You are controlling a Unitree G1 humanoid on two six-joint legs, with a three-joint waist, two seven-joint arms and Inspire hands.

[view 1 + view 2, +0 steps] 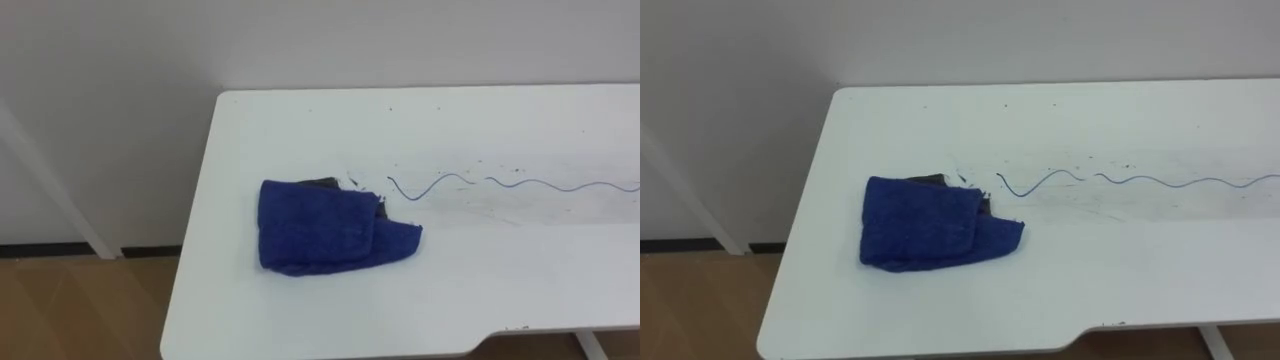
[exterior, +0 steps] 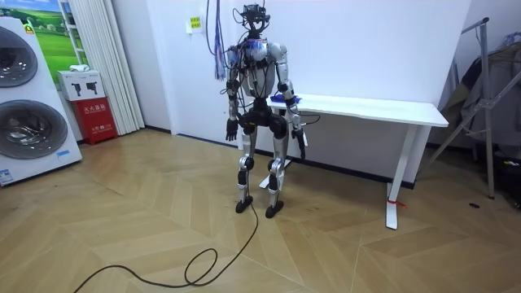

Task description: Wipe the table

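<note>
Cloth (image 1: 325, 228), blue and folded over, sat on the white table (image 1: 300, 320) near its left end. A dark patch (image 1: 322, 182) poked out at its far edge, maybe a smudge, hard to say. To its right a wavy blue line (image 1: 520, 183) ran off toward the right edge, with tiny dark specks (image 1: 516, 170) around it. The robot stood at that end, left hand (image 2: 231, 133) and right hand (image 2: 303, 149) hanging by its sides, off the cloth. They were both open.

From the head, close up, looking down on one end of the white table (image 1: 450, 290), twice, side by side. From far across the room, facing that same table.
</note>
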